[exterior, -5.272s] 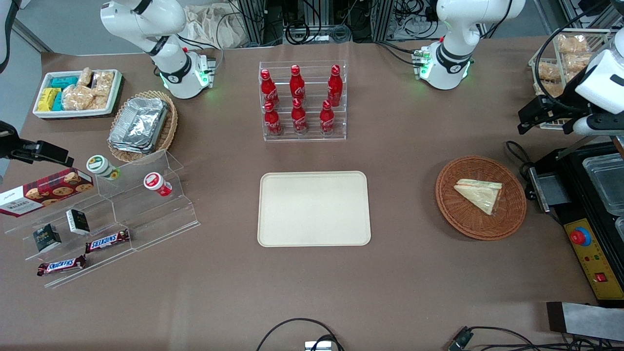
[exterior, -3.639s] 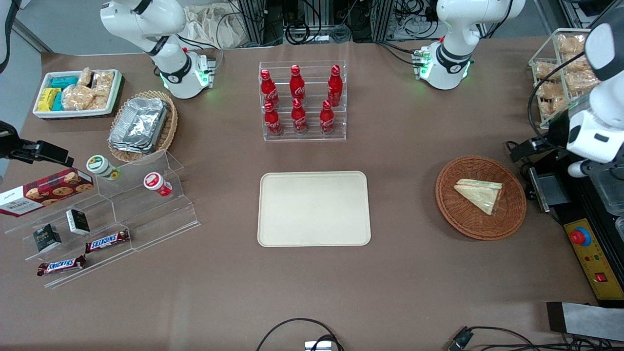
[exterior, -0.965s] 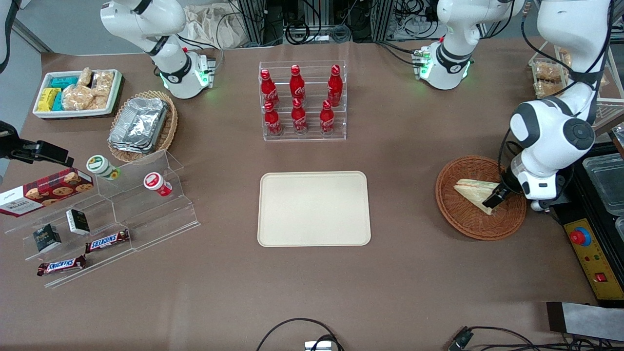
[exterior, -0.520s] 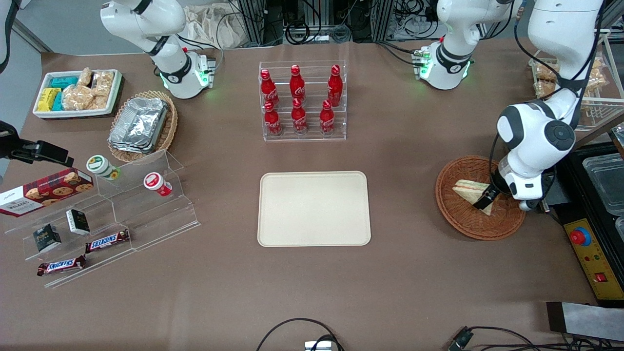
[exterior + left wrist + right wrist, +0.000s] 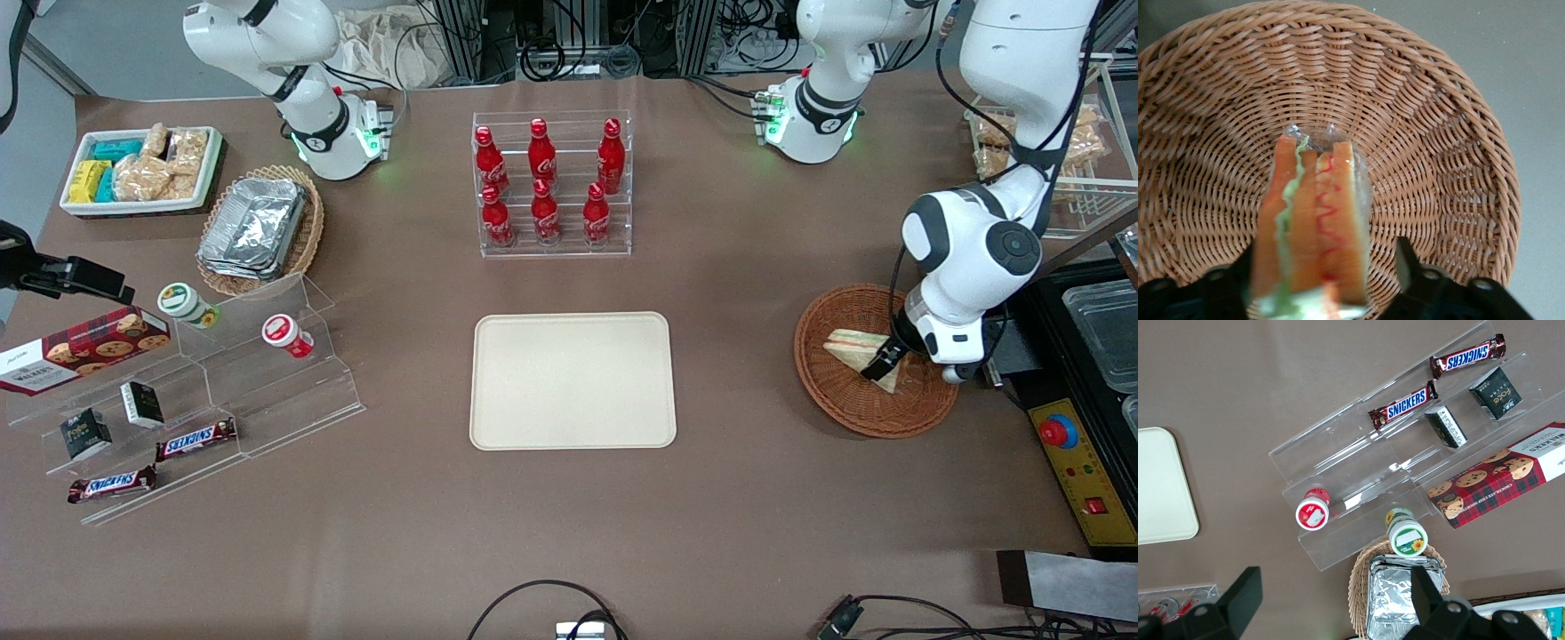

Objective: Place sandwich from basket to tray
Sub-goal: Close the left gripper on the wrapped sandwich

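The sandwich (image 5: 849, 345), a clear-wrapped wedge of pale bread with orange and green filling, lies in the reddish-brown wicker basket (image 5: 822, 396) toward the working arm's end of the table. My gripper (image 5: 885, 360) is down inside the basket over the sandwich's wide end. In the left wrist view the gripper (image 5: 1321, 270) is open, its black fingers (image 5: 1406, 263) standing on either side of the sandwich (image 5: 1315, 220), with a gap of basket weave (image 5: 1438, 133) showing beside one finger. The beige tray (image 5: 572, 380) sits bare at the table's middle, and its corner shows in the right wrist view (image 5: 1158, 487).
An acrylic rack of red bottles (image 5: 551, 187) stands farther from the front camera than the tray. A black machine with a red button (image 5: 1058, 433) sits beside the basket. A wire rack of bagged pastries (image 5: 1071, 147) stands at the working arm's end.
The left arm swung in from the working arm's end and came down over the basket. In the last half second the gripper settled a little lower around the sandwich, which has not moved.
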